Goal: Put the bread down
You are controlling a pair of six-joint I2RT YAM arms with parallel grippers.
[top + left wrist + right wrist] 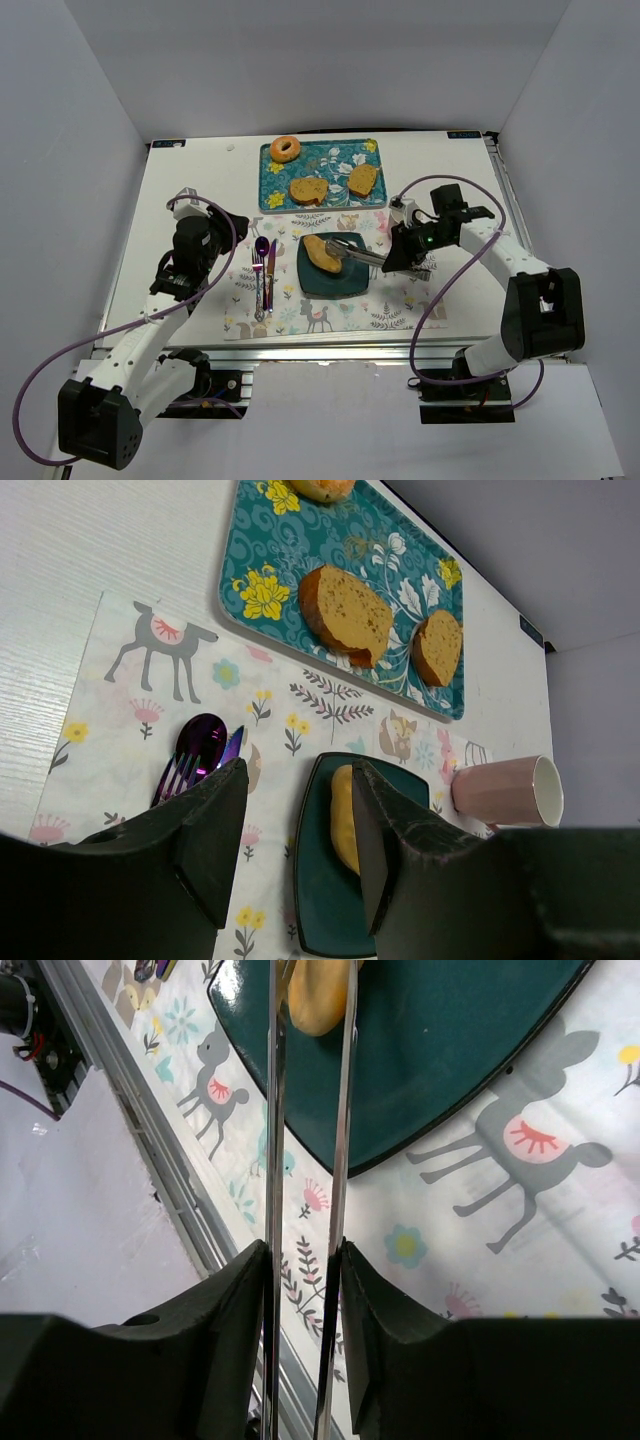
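A yellow-brown piece of bread (322, 252) lies on the dark teal plate (337, 283) on the placemat. Metal tongs (362, 256) reach from my right gripper (398, 262) to the bread. In the right wrist view the gripper (305, 1250) is shut on the tongs (345, 1110), both arms pressed by the pads, and the tong tips flank the bread (318, 995) over the plate (430, 1050). My left gripper (222, 232) hangs open and empty left of the plate. Past its open jaws (298, 780) the left wrist view shows the bread (343, 815) and plate (315, 880).
A floral teal tray (275, 190) at the back holds two bread slices (308, 190) (362, 180) and a bagel (285, 149). A purple fork, knife and spoon (263, 270) lie left of the plate. A pink mug (505, 790) stands upright to the plate's right.
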